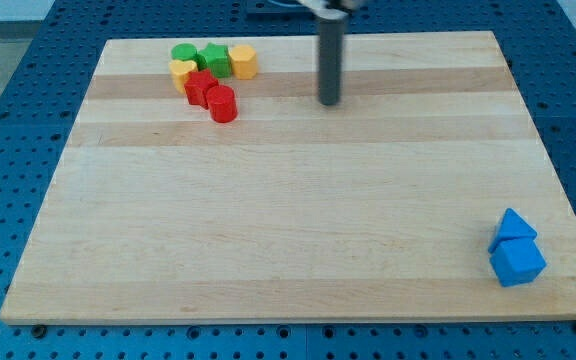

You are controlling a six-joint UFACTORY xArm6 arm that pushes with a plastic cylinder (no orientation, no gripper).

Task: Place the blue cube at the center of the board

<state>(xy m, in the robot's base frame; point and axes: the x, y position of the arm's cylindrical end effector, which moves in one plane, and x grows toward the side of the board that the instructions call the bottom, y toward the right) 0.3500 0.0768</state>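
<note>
Camera view: tip [329, 102] is seen near the top, well apart from the blue cube [517, 262]; no end effector is fitted, nothing held.

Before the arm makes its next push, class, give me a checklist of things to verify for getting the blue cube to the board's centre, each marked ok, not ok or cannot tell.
1. My tip visible: ok, near the view's top, right of the cluster.
2. Tip touching the blue cube: not ok, the cube sits far off at the board's bottom right corner.
3. Cube free of neighbours: not ok, the blue triangular block sits right against its upper side.
4. Centre free of blocks: ok.
5. Red, yellow and green blocks out of the way: ok, clustered top left.
6. Cube clear of the board edge: cannot tell how much room remains.
</note>
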